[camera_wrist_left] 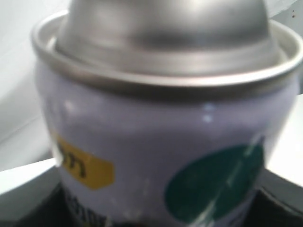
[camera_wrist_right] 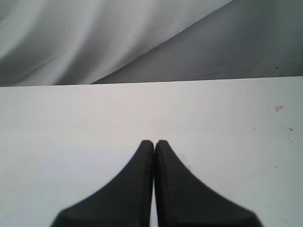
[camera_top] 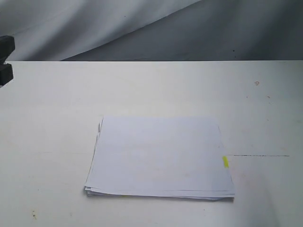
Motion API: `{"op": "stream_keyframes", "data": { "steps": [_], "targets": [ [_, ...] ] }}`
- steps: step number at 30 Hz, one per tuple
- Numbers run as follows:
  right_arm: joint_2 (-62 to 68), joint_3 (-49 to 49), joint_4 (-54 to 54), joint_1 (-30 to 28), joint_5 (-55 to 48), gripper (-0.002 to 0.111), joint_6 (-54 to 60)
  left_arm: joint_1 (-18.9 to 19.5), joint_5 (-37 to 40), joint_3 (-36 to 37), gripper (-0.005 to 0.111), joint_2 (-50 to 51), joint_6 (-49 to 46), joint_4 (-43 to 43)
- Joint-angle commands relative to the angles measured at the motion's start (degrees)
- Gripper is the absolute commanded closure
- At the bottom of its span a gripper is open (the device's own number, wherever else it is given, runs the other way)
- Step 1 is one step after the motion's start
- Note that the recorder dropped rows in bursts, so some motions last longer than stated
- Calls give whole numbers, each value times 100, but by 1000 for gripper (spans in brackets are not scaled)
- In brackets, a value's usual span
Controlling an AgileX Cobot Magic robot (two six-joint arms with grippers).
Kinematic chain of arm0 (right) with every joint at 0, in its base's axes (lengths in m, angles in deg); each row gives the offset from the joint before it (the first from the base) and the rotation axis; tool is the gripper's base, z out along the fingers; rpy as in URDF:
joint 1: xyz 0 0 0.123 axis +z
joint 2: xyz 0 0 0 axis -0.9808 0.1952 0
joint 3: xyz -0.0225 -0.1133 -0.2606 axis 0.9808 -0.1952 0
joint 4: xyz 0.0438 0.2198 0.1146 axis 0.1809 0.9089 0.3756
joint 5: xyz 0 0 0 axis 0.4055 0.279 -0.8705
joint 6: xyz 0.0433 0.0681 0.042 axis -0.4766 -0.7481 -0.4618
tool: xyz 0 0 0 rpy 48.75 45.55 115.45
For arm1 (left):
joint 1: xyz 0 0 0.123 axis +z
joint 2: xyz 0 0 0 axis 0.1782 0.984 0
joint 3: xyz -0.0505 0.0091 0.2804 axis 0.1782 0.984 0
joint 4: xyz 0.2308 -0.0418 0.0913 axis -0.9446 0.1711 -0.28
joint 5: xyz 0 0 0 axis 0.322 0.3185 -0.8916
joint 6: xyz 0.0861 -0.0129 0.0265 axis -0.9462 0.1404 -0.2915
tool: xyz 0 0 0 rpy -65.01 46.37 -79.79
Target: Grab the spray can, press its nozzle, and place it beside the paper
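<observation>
Your left wrist camera is filling up with the spray can, blurred and very near the lens: its silver dome is sitting above a lilac label carrying a teal dot. The left end effector is gripping the can. In the exterior view the can is not appearing; only a black part of the rig is poking in at the left edge. The paper is lying flat mid-counter, its yellow tab on the right edge. Your right end effector is hanging over the counter, fingers pressed together and gripping nothing.
</observation>
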Motion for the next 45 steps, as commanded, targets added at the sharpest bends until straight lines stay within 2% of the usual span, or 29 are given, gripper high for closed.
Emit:
{"op": "stream_keyframes", "data": {
  "steps": [1,5,9,10,14,18,22,27,28,40,45],
  "targets": [
    [-28,-23,-6,-24,0,108,27,7,-121,59,107,-264,31,-251],
    [-28,-23,-6,-24,0,108,27,7,-121,230,107,-282,508,-988],
    [-28,-23,-6,-24,0,108,27,7,-121,351,107,-282,3274,-3551],
    [-28,-23,-6,-24,0,108,27,7,-134,362,107,-282,3712,-3963],
    [-28,-23,-6,-24,0,108,27,7,-171,362,107,-282,3981,-4323],
    [-28,-23,-6,-24,0,108,27,7,-185,362,107,-282,4897,-5051],
    [-28,-23,-6,-24,0,108,27,7,-185,362,107,-282,4759,-4784],
    [-28,-23,-6,-24,0,108,27,7,-185,362,107,-282,3479,-3595],
    [-28,-23,-6,-24,0,108,27,7,-185,362,107,-282,3391,-3569],
    [-28,-23,-6,-24,0,108,27,7,-185,362,107,-282,3752,-4110],
    [-28,-23,-6,-24,0,108,27,7,-563,628,107,-282,5416,-5524]
  ]
}}
